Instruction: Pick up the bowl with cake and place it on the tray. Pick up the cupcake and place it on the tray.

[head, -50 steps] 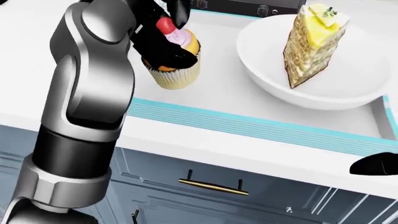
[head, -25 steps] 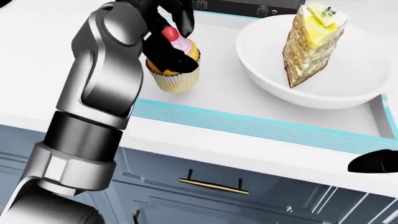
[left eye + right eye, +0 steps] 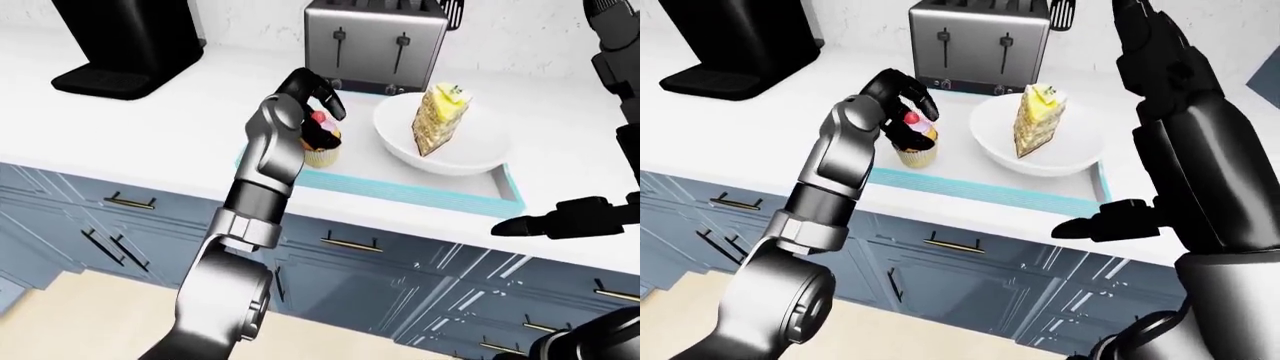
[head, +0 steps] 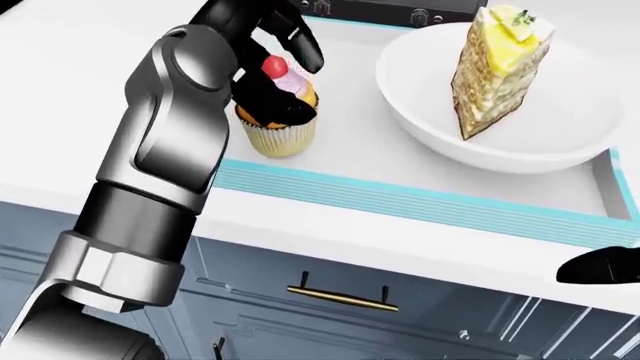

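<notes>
Cupcake [image 4: 280, 124] sits upright on the tray [image 4: 420, 196], near its left edge in the head view, pale wrapper down and red cherry on pink frosting up. Your left hand [image 4: 275, 67] is wrapped about its top: one dark finger curls over the cherry and others lie against the frosted side; whether the wrapper base touches the tray floor, you cannot tell. Just to the right on the same tray stands the white bowl [image 4: 505, 105], with the yellow layered cake slice [image 4: 495, 67] upright inside it, apart from the cupcake. The tray, white with a teal striped rim, lies on the white counter [image 3: 150, 127]. Toaster [image 3: 375, 45] stands just above the tray in the left-eye view; a black coffee machine [image 3: 125, 41] sits well to the left. Your right hand [image 3: 565, 221] hangs off the counter edge at lower right, fingers stretched out flat and holding nothing.
</notes>
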Controlling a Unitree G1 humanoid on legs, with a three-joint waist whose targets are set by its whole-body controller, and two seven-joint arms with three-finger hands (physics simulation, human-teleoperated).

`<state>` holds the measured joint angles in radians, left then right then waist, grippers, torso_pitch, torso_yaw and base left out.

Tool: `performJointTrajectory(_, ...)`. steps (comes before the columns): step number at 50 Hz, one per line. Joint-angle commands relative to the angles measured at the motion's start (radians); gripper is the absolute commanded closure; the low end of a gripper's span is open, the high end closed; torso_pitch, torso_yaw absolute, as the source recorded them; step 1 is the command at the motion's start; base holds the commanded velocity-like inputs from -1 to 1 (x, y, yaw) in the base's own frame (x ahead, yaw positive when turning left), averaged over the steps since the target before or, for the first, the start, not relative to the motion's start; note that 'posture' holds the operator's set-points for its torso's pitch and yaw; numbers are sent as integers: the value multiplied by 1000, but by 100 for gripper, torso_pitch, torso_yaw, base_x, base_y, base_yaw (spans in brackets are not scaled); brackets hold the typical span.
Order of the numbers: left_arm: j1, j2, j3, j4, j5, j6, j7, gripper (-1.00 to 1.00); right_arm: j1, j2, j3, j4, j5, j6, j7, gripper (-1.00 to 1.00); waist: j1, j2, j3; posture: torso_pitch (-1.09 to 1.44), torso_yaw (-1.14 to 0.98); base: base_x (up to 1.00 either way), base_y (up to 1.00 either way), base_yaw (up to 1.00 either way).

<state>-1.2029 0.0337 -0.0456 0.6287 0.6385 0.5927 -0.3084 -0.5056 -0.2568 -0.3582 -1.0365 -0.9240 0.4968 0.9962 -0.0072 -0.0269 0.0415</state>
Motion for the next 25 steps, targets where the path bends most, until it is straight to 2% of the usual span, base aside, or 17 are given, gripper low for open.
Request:
performJointTrajectory(1, -49, 9, 5, -42, 11, -13, 8, 30, -18, -11, -5, -11, 3, -8, -20, -100, 1, -4, -26, 0, 0, 0, 0, 0)
performJointTrajectory(2, -50, 9, 4, -48, 13, -9, 3, 10, -18, -9, -5, -11, 5, -7, -19, -100, 0, -4, -26, 0, 0, 0, 0, 0)
performJointTrajectory(3, -50, 8, 4, -51, 14, -9, 2, 4, -18, -8, -8, -11, 7, -6, -17, -100, 0, -4, -26, 0, 0, 0, 0, 0)
performJointTrajectory(15, -64, 8, 2, -90, 32, 21, -28, -5, -42, -24, -10, -11, 9, 23, 2, -100, 0, -5, -25, 0, 0, 0, 0, 0)
performJointTrajectory(19, -84, 14, 3, -140, 44, 57, -61, -9, -89, -43, -14, -11, -7, 48, 44, -100, 0, -6, -23, 0, 0, 0, 0, 0)
performJointTrajectory(25, -76, 24, -6, -406, 95, 202, -186, -11, -119, -26, -23, -11, -26, 39, 79, -100, -2, -4, -14, 0, 0, 0, 0, 0)
